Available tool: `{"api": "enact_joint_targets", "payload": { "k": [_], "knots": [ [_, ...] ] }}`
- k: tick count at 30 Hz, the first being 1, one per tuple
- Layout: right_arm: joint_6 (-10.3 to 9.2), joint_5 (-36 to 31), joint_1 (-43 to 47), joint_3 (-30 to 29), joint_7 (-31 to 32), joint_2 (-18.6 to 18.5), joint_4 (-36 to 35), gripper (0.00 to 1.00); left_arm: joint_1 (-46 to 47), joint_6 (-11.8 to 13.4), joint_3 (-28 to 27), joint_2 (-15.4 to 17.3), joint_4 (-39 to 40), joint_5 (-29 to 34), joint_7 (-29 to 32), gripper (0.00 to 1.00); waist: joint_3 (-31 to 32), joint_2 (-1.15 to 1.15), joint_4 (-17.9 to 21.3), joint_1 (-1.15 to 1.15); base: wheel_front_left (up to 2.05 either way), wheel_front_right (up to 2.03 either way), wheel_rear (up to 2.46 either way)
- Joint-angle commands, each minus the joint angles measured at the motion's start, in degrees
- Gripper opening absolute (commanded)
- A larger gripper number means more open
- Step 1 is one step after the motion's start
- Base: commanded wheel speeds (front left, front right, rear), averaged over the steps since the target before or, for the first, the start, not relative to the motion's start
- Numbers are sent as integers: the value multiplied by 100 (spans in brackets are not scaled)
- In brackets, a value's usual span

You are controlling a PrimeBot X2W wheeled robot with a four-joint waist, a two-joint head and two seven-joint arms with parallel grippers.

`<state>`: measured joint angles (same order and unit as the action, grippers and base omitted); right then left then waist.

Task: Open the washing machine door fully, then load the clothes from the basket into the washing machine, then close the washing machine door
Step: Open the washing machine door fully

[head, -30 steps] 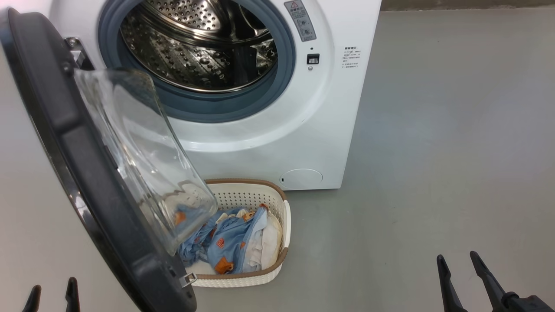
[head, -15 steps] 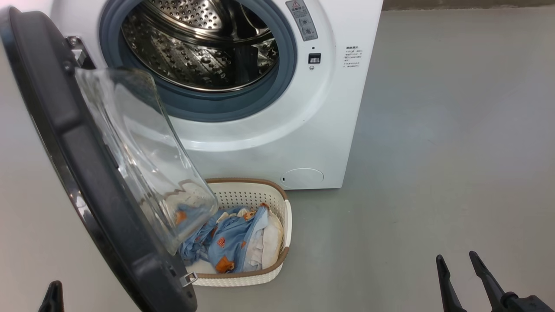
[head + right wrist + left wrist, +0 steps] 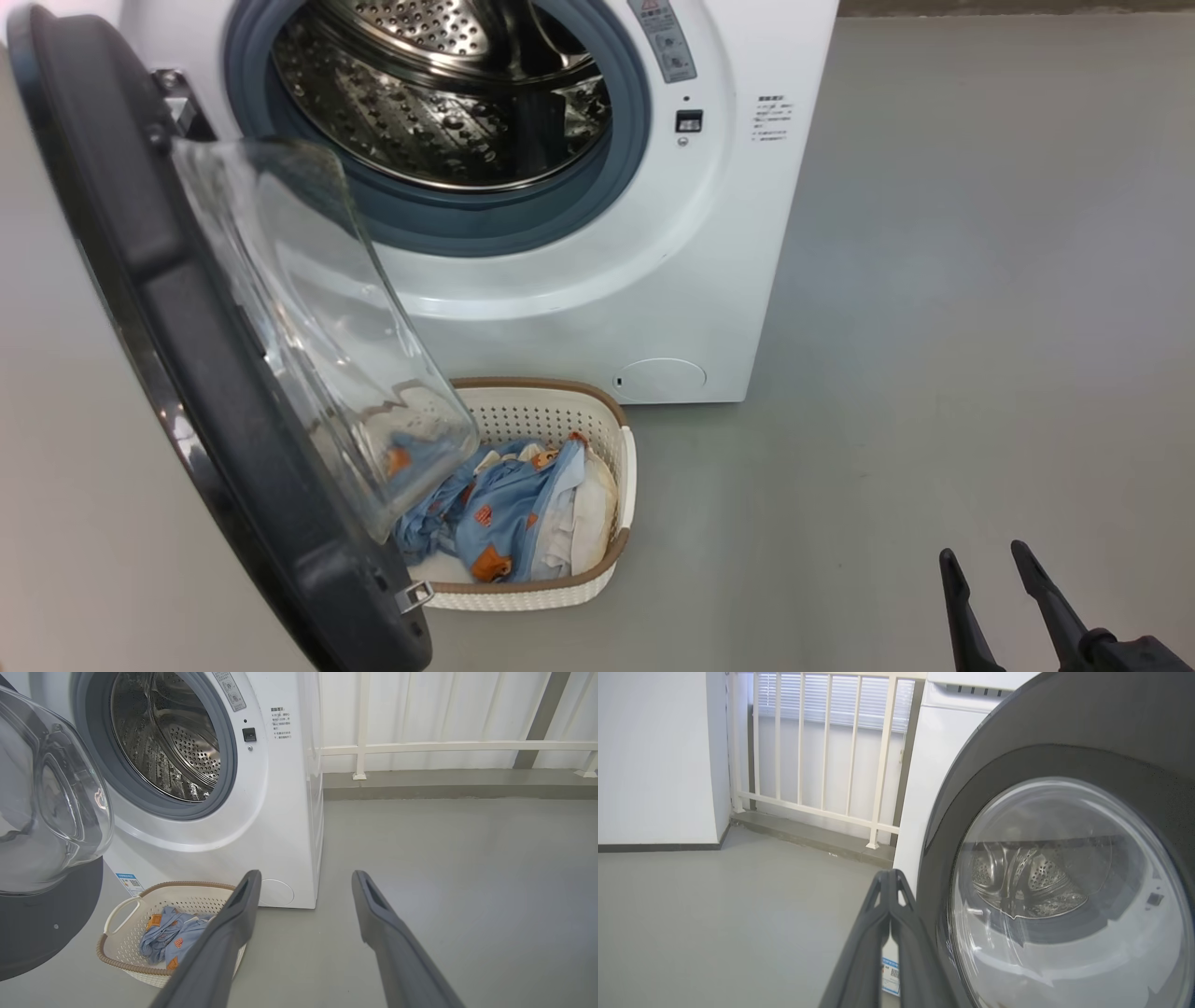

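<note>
1. The washing machine door (image 3: 163, 289) stood open, left of the washing machine (image 3: 653, 280).
2. The clothes (image 3: 509, 518) lay in the basket (image 3: 626, 467) before it.
3. The left end effector (image 3: 889, 879) was pressed together, empty, beside the door.
4. The right end effector (image 3: 982, 555) was spread, empty, near right.

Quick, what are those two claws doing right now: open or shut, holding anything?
Left gripper: closed, holding nothing.
Right gripper: open, holding nothing.

Before me: light blue fabric clothes (image 3: 509, 513) patched orange-brown; cream-white perforated plastic basket (image 3: 541, 411), brown-rimmed; white front-loading washing machine (image 3: 728, 280).
</note>
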<state>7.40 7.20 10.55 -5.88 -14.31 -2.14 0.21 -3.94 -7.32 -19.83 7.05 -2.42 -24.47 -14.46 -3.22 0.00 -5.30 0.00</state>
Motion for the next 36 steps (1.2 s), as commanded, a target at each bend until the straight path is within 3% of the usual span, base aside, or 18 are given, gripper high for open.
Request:
{"api": "enact_joint_targets", "payload": {
  "k": [1,7,9,14,18,21,27,36],
  "knots": [
    [9,19,-122,167,-69,-74,-133,100,339,-17,-290,57,562,-41,-54,0,-17,0,-50,0,0,0,0],
    [9,9,-136,175,-69,-74,-133,100,631,-17,-137,-93,2339,-397,-54,0,-65,0,-190,0,0,0,0],
    [9,-7,-154,185,-69,-74,-127,100,652,-17,472,-66,3135,-580,-54,0,-82,0,-262,0,0,0,0],
    [9,-31,-199,257,-69,-74,-99,100,482,-17,2072,200,3863,-881,64,0,-90,0,-321,0,0,0,0],
    [9,-8,-222,283,-69,-74,-77,100,323,-17,2995,300,4034,-1084,345,0,-65,0,-302,0,0,0,0],
    [9,16,-195,263,-69,-74,-59,100,174,-15,3388,376,4080,-1124,615,0,-48,0,-295,0,0,0,0],
    [9,57,-174,218,-69,-74,-46,100,-48,63,3680,401,3926,-1183,935,0,-43,0,-290,0,0,0,0],
    [9,97,-158,226,-69,-74,-30,100,-143,75,3982,363,3066,-1699,1318,0,4,0,-298,0,0,0,0]
  ]
}}
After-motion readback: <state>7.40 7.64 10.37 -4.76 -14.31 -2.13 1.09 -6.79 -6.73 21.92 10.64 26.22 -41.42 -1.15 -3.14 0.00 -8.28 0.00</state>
